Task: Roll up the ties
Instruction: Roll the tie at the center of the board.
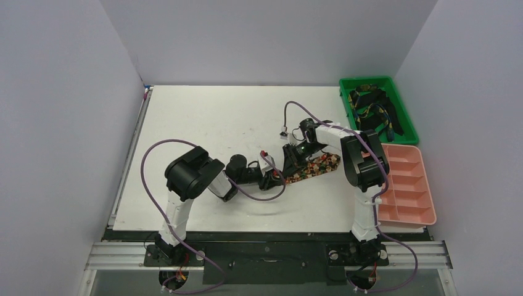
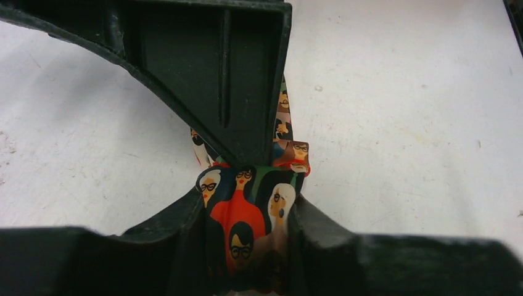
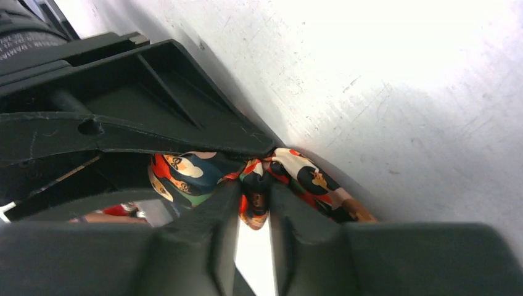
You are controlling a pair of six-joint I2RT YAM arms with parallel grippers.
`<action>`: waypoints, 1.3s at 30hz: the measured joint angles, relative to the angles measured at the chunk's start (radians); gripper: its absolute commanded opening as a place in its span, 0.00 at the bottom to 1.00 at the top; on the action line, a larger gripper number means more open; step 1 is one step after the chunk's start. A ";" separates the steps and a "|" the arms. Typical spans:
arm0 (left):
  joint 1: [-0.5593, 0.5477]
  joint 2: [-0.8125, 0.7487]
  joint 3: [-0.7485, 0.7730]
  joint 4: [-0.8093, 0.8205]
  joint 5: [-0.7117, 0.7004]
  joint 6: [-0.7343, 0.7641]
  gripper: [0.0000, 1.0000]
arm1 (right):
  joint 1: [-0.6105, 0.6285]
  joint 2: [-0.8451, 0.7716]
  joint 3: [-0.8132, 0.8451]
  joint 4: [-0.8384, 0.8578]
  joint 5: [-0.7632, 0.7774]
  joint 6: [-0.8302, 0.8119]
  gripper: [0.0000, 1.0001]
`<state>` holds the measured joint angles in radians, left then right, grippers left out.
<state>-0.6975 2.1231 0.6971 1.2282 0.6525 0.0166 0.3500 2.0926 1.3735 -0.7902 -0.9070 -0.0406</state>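
Printed tie (image 1: pixel 321 164), dark with red, orange and white figures, lies right of centre on the white table (image 1: pixel 203 123), its free length running toward the pink tray (image 1: pixel 430 197) at the right edge. More dark ties (image 1: pixel 370 111) sit heaped in the green bin (image 1: pixel 364 81) at upper right.

Both arms meet at the near, left end of the cloth. The left gripper (image 1: pixel 276 180) is pressed together on a bunched fold of the fabric, seen at bottom centre of its wrist view (image 2: pixel 247 213). From there the tie runs up the frame and passes under the other arm's black finger. The right gripper (image 1: pixel 295 159) is likewise pinched on a thin fold (image 3: pixel 254 206) at lower centre of its own view, with cloth puffing out to either side.

The two sets of fingers work almost touching on one short stretch, so the likeliest trouble appears to be a finger-to-finger knock, or one pull dragging the fold out of the other's hold. Either would probably let the started turn spring loose. The long tail on the table could also skew and wind unevenly.
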 measured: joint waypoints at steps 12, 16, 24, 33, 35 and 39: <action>-0.007 -0.202 0.095 -0.589 -0.148 0.084 0.10 | -0.055 -0.061 -0.012 0.046 -0.013 0.146 0.60; -0.016 -0.216 0.145 -0.715 -0.175 0.117 0.14 | -0.040 -0.075 -0.018 0.078 -0.054 0.204 0.61; -0.035 -0.225 0.209 -0.859 -0.215 0.166 0.18 | 0.014 -0.072 -0.006 0.088 -0.059 0.222 0.36; -0.043 -0.225 0.231 -0.910 -0.229 0.184 0.53 | 0.019 -0.019 0.108 -0.074 -0.020 0.003 0.00; -0.042 -0.229 0.220 -0.895 -0.227 0.187 0.63 | 0.015 -0.012 0.111 -0.098 0.003 -0.031 0.00; -0.019 -0.264 0.148 -0.826 -0.212 0.173 0.72 | -0.026 0.013 0.111 -0.140 0.055 -0.062 0.00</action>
<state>-0.7166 1.8595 0.8448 0.4023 0.4400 0.1898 0.3237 2.1059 1.4849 -0.9298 -0.8520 -0.1024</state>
